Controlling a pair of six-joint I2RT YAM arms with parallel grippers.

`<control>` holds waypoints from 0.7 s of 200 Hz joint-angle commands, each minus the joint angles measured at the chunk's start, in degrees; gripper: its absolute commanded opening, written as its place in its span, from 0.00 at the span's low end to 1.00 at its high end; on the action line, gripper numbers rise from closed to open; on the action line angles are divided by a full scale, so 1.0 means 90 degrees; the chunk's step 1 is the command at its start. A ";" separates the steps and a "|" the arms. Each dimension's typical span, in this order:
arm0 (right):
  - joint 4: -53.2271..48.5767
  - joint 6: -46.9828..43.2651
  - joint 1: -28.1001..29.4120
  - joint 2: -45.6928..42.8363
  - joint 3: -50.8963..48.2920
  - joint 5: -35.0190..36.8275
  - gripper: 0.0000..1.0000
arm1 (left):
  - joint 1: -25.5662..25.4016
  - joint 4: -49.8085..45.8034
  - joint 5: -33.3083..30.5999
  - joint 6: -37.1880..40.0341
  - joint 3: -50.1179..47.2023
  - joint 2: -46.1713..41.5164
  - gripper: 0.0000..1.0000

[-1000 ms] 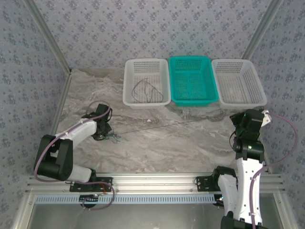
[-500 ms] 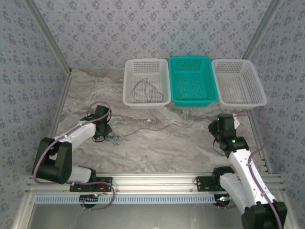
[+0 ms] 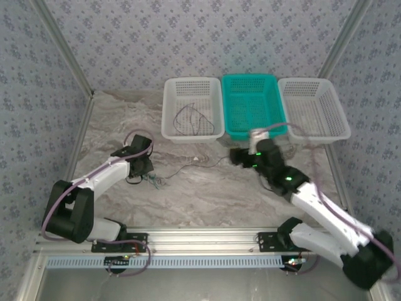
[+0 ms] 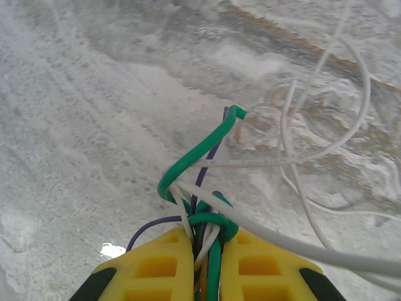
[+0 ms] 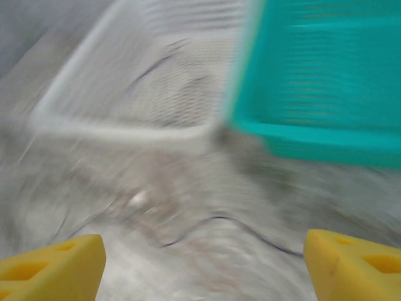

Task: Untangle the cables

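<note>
Several cables pinched between left fingers.

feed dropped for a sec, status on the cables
Left claw shut on knotted cables. Right claw open, over loose strand. Teal basket close ahead.

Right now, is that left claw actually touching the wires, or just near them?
Touching. In the left wrist view the left gripper has its yellow fingers pinched on the cables, green, purple and white strands squeezed between them.
</note>
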 commanded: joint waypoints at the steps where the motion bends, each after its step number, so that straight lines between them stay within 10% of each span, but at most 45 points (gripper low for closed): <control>1: 0.1281 -0.3406 0.0753 0.1169 0.0003 -0.0567 0.84 | -0.0062 0.0027 0.0230 0.0447 0.0262 -0.0261 0.00; 140: 0.1263 -0.6003 0.0766 0.5553 0.2142 -0.1827 0.67 | -0.0056 0.0254 0.1281 0.1605 -0.0004 -0.1523 0.00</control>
